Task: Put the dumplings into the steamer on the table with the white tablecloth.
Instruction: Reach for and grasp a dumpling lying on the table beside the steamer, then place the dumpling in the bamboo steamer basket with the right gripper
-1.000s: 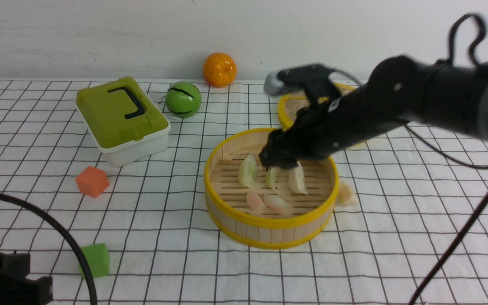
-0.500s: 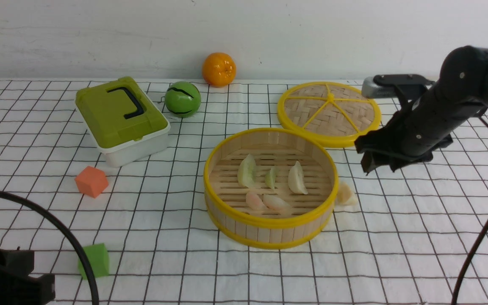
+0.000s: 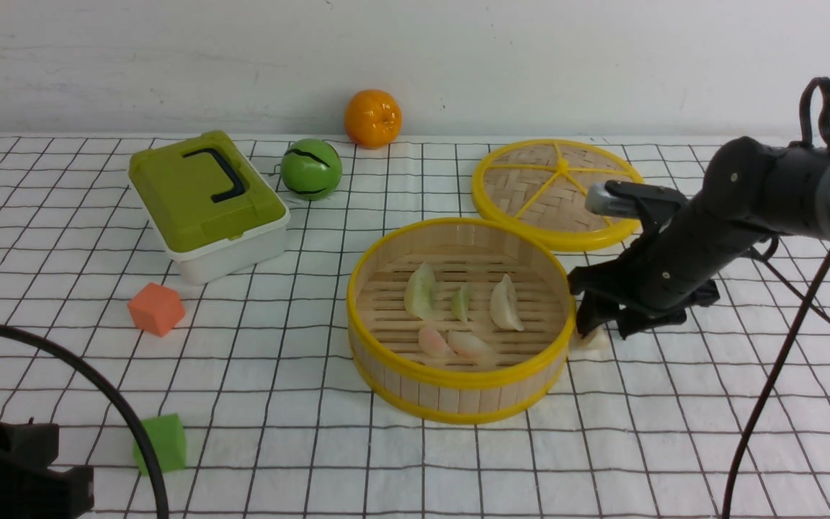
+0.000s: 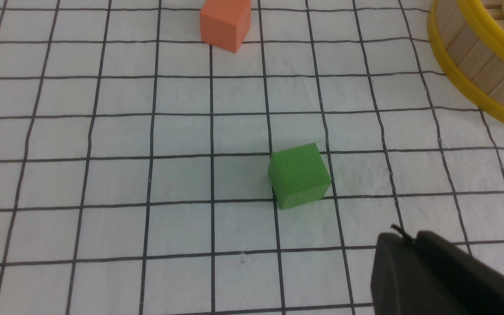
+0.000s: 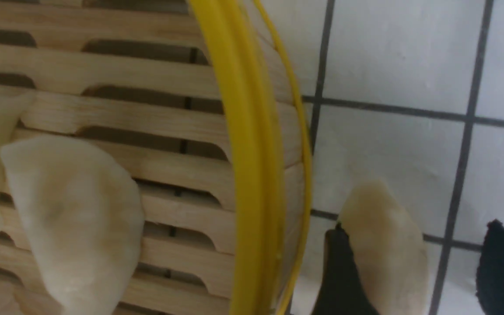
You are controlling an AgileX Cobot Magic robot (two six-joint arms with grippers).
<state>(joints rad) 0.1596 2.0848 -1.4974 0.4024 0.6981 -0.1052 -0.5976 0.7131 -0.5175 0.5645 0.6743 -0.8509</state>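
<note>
right tool [image 3: 606,331], jaws wide, straddles one dumpling [image 5: 387,245] just outside the steamer [image 3: 458,375] rim's right edge, open cloth [image 3: 674,404] beyond.

The right arm [image 3: 746,202] is reaching in from the right and sloping downward, and the right gripper [image 3: 604,333] is pointing down with its jaws standing apart. The left arm [image 3: 11,468] is sitting low at the near left, the left gripper [image 4: 403,245] showing its jaws pressed together.

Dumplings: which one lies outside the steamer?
The whitish dumpling on the cloth at the steamer's right wall, between the right claw's open jaws; five others lie inside.
</note>
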